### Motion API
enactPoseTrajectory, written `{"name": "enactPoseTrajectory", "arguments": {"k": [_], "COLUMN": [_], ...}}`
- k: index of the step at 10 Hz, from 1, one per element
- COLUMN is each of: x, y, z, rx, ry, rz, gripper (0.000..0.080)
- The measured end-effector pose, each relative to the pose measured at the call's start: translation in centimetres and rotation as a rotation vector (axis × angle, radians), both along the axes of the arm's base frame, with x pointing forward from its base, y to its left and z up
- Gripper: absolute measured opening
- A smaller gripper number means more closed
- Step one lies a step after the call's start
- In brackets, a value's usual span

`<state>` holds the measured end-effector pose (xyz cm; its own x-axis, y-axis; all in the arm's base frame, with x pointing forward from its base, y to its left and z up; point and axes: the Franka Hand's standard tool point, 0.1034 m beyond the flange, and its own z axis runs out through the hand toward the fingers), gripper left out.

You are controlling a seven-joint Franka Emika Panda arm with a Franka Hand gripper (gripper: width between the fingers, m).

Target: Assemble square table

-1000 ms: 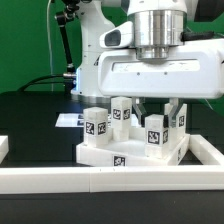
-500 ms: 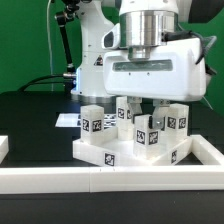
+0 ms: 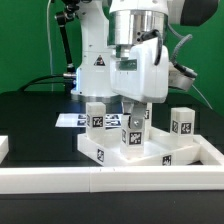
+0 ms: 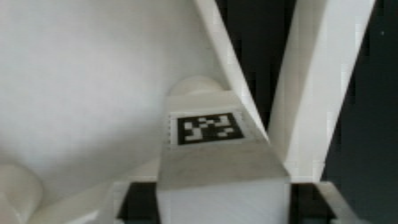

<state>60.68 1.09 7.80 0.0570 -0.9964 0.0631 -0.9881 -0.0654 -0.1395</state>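
Note:
The white square tabletop (image 3: 150,157) lies on the black table against the front border bar. On it stand white legs with tags: one at the exterior view's left (image 3: 95,118), one at the right (image 3: 183,122). My gripper (image 3: 134,113) is shut on a third leg (image 3: 133,138), which stands upright on the tabletop at its front corner. In the wrist view that leg (image 4: 217,160) runs out from between the dark pads (image 4: 139,203), its tag facing the camera, with the gripper (image 4: 222,208) closed on its sides. The tabletop (image 4: 80,80) fills the area beside it.
White border bars run along the front (image 3: 100,181) and the exterior view's right (image 3: 214,150), with a short piece at the left (image 3: 3,147). The marker board (image 3: 68,120) lies behind the tabletop. The arm's base (image 3: 98,65) stands at the back before a green curtain.
The hand has turned about its vertical axis with the leg in its grip. The tabletop has swung round a little, so its other legs now sit elsewhere in the exterior view.

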Motion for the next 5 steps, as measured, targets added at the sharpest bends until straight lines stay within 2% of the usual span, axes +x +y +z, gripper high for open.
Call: {"name": "enactPoseTrajectory", "arguments": {"k": [2,3,4,5], "x": [0.02,0.02,0.04,0.10], "y": [-0.18,-0.15,-0.08,0.30], "z": [0.04,0.03,0.09,0.54], "rx": [0.002,0.005,0.006,0.010], "ry": [-0.003,-0.003,-0.003,-0.002], "rz": [-0.022,-0.025,-0.020,0.003], "gripper": [0.0298,0.0534,0.0534,0.0614]}}
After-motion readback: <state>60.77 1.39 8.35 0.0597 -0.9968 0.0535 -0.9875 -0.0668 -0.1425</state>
